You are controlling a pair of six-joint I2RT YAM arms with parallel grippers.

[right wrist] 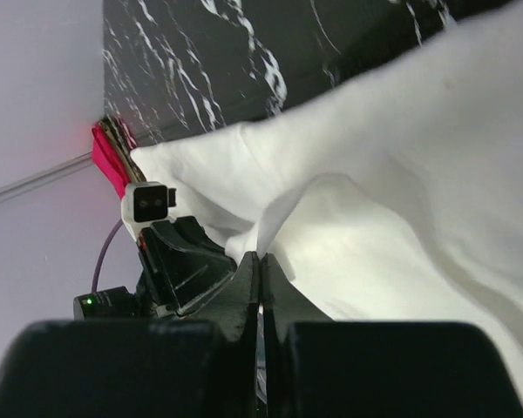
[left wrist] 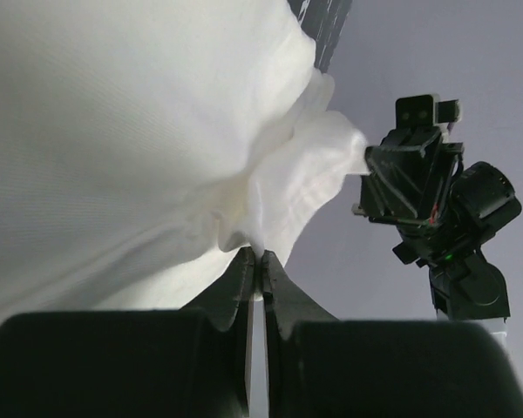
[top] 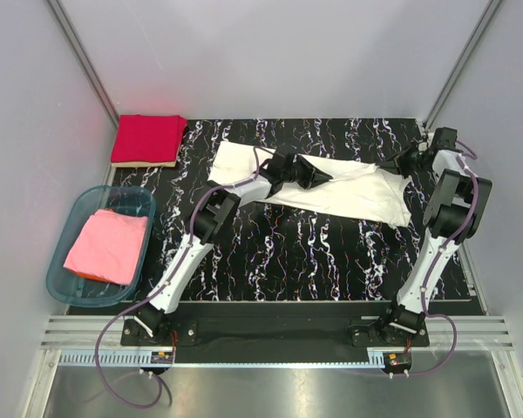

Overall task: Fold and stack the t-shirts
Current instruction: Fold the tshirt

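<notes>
From above, the left arm (top: 244,185) lies across the white t-shirt (top: 357,190) and hides a strip of it; the fingertips of the left gripper (top: 324,177) and right gripper (top: 394,165) are too small to make out there. A pale layer (top: 144,163) under the red t-shirt (top: 146,138) cannot be identified. The pink t-shirt (top: 107,246) covers most of the tub (top: 63,292) floor, and an orange-red sliver (top: 81,275) at its near edge is unidentifiable. Both wrist views cut the white cloth off at their edges
</notes>
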